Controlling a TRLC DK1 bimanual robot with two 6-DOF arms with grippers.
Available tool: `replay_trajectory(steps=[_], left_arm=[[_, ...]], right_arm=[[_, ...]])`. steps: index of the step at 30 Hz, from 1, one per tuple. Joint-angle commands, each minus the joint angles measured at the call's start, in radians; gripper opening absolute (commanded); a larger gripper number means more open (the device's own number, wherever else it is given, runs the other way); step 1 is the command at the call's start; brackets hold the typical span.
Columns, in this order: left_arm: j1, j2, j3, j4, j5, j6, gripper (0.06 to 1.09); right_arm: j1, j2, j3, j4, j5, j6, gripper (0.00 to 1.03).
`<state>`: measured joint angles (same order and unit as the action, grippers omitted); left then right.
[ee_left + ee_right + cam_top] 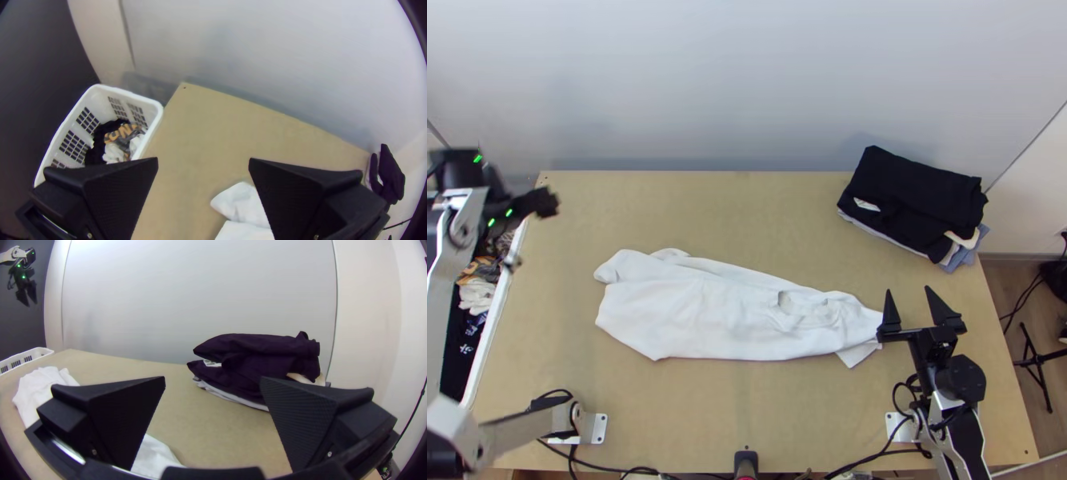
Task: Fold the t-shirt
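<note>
Claw of the right arm [909, 290] stands released, fingers parted on air and pointing to 12 o'clock, the table's far side. Close by at 8 o'clock lies one end of the white shirt [691, 312]; whether they touch cannot be told. The shirt spans mid-table in a long, layered, rumpled band, its broader end toward 9 o'clock, well apart from the claw. At 12 o'clock from that claw sits a stack [915, 192], black on top, grey and blue beneath. The left claw [531, 232], also parted and empty, hangs near the table's [691, 200] 10 o'clock corner, shirt at its 4 o'clock, clothes-filled basket [133, 97] at 7.
</note>
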<state>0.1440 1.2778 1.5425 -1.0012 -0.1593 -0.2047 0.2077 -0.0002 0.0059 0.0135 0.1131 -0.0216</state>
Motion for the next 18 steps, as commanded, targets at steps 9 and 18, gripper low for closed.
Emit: replay_trajectory(steps=[9,18], left_arm=[[0.172,-0.244,-0.372,0.012,-0.017,0.014,1.05],[0.164,-0.216,-0.472,0.131,-0.008,0.018,1.05]], right_arm=[[0.142,-0.001,0.0,-0.004,-0.033,0.057,0.99],[0.165,0.0,0.026,-0.024,-0.032,0.028,0.99]])
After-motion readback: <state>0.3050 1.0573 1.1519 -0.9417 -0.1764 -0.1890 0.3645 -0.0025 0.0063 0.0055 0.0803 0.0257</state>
